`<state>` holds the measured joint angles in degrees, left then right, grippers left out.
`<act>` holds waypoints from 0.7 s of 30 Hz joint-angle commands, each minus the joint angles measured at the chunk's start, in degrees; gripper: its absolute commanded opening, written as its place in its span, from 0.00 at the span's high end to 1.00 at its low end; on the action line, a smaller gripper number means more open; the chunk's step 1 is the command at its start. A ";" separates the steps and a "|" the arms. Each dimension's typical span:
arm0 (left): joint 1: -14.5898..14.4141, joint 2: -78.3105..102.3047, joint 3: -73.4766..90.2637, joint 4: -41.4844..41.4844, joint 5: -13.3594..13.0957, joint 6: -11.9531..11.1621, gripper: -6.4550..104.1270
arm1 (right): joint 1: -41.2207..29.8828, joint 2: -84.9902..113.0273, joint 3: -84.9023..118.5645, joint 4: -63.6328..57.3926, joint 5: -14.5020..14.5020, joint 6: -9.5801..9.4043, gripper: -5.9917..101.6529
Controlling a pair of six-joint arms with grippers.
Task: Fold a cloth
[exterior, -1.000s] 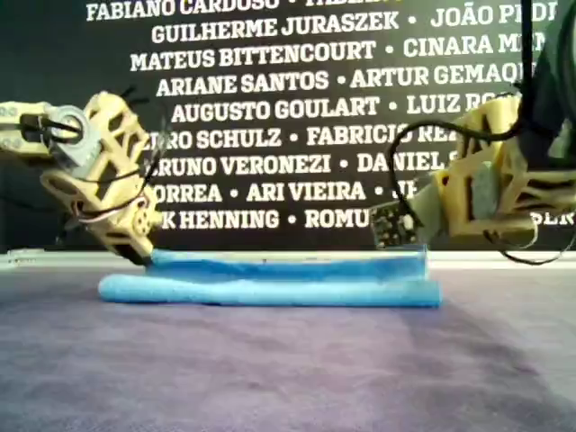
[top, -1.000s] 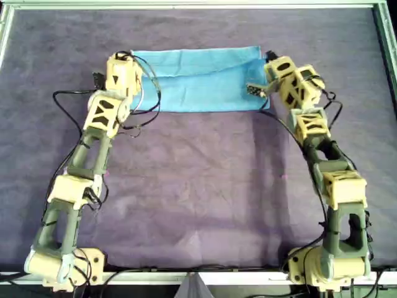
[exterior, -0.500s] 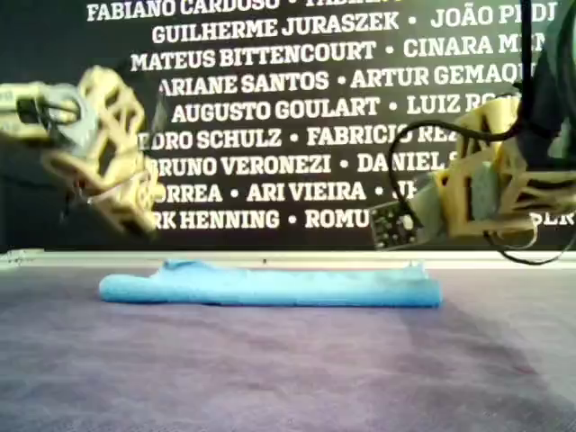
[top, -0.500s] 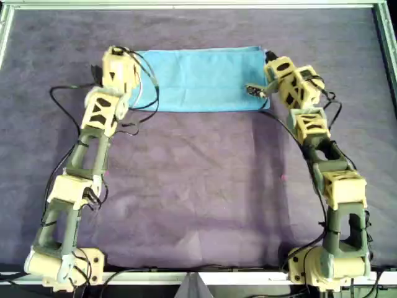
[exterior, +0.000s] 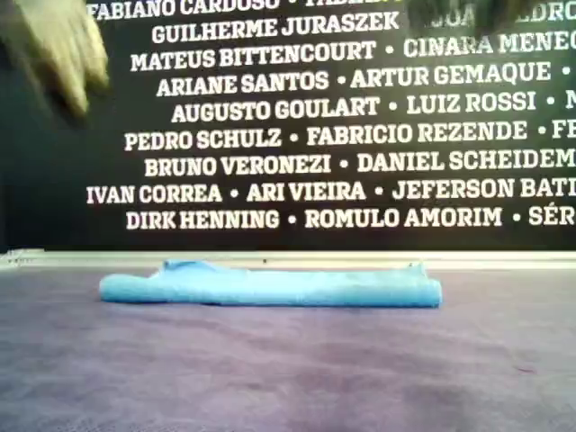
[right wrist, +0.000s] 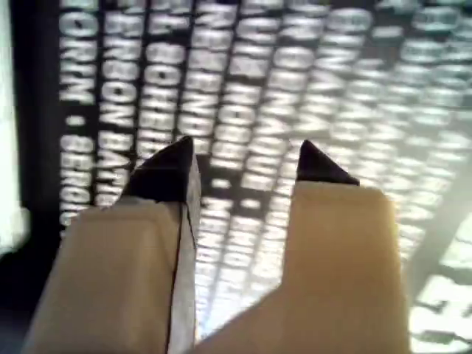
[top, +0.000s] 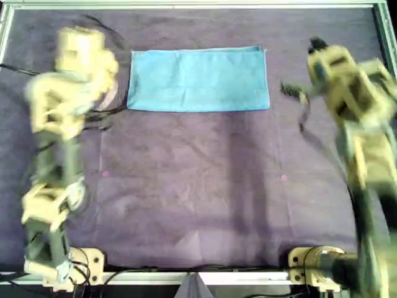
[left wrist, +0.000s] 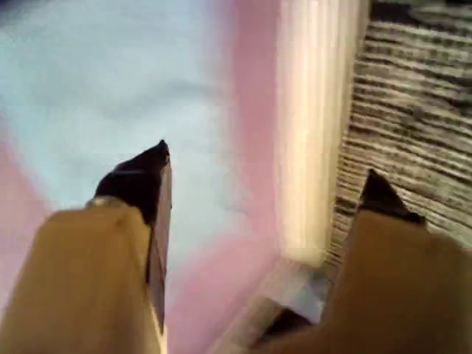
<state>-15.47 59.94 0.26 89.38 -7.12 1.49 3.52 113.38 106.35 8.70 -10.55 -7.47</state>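
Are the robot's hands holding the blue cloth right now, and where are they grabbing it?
No, nothing is held. The left gripper and right gripper are both open with nothing between the jaws. The cloth lies folded on the purple mat, apart from both arms.

Parted, empty right pincer (right wrist: 243, 158) before lettered wall (right wrist: 354, 88)
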 commanded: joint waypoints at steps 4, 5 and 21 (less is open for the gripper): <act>0.00 23.55 0.26 1.93 0.00 -0.88 0.14 | -0.79 30.59 21.53 2.99 0.88 -0.35 0.44; 0.00 25.84 2.46 1.93 -0.44 -1.67 0.14 | -0.79 34.01 24.17 2.99 0.88 -0.35 0.44; 0.88 89.30 103.71 -19.69 -0.53 -14.94 0.13 | -0.62 51.77 46.67 1.93 0.88 0.26 0.43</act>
<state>-15.47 134.38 86.13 82.00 -7.21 -13.18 3.34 163.65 152.58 10.99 -9.67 -7.47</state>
